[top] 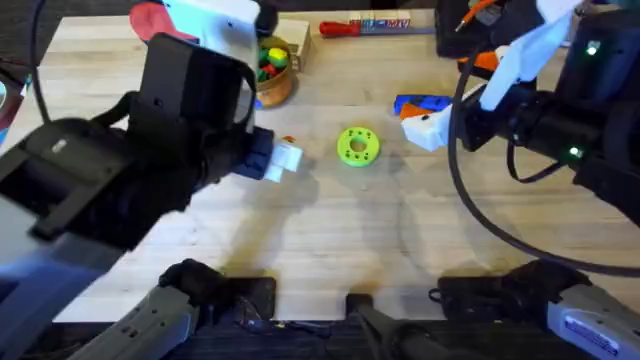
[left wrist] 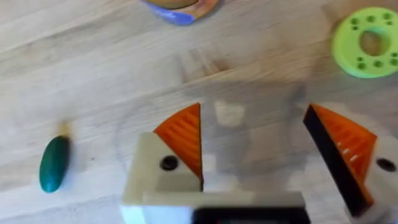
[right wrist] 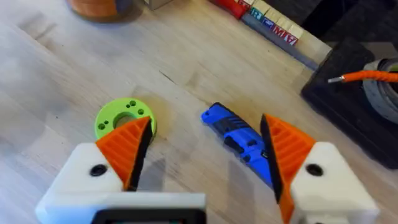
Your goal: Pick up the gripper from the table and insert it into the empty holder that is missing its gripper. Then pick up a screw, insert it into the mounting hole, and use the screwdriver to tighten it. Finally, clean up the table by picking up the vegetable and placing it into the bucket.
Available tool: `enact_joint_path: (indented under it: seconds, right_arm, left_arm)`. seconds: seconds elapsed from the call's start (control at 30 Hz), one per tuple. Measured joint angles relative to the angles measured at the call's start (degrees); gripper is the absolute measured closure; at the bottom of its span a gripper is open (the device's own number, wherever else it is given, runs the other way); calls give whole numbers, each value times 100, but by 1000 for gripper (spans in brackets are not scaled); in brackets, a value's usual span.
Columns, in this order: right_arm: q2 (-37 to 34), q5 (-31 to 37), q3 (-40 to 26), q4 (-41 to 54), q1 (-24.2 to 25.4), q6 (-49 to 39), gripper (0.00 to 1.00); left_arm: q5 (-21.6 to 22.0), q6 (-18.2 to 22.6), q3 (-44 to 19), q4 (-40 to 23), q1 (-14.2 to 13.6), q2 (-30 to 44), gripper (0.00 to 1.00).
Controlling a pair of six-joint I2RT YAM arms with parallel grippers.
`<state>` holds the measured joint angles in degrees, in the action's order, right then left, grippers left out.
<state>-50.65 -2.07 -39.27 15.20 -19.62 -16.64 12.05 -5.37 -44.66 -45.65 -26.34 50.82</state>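
The vegetable [left wrist: 55, 163] lies at nine o'clock of the left end effector [left wrist: 261, 149], whose fingers are apart. The blue tool [right wrist: 239, 140] lies between the right end effector's [right wrist: 208, 155] spread fingers.

A table [top: 330, 240] made of pale wood planks is seen, with fine grain lines running along it. Soft shadows are cast on the wood near the middle. Past the far edge of the table, a dark floor is seen [top: 80, 8]. The wood is lit evenly from above.
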Motion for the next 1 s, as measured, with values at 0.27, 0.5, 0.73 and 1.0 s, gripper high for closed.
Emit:
enact_joint_path:
  seconds: [0.27, 0.5, 0.73, 1.0]
  right_arm:
    - [-349, -22, 0, -122, 0, 11, 10]
    - [-762, -22, 0, -528, 0, 17, 10]
    - [-987, -37, 0, -592, 0, 18, 10]
    - [-995, -39, 0, -597, 0, 20, 10]
  left_arm:
    - [-26, 707, -4, -46, 2702, 985, 15]
    - [-24, 1450, -7, 480, 4586, 1595, 15]
    - [-23, 2800, -7, 739, 5609, 1978, 15]
    - [-22, 4366, -9, 1277, 6142, 2685, 4]
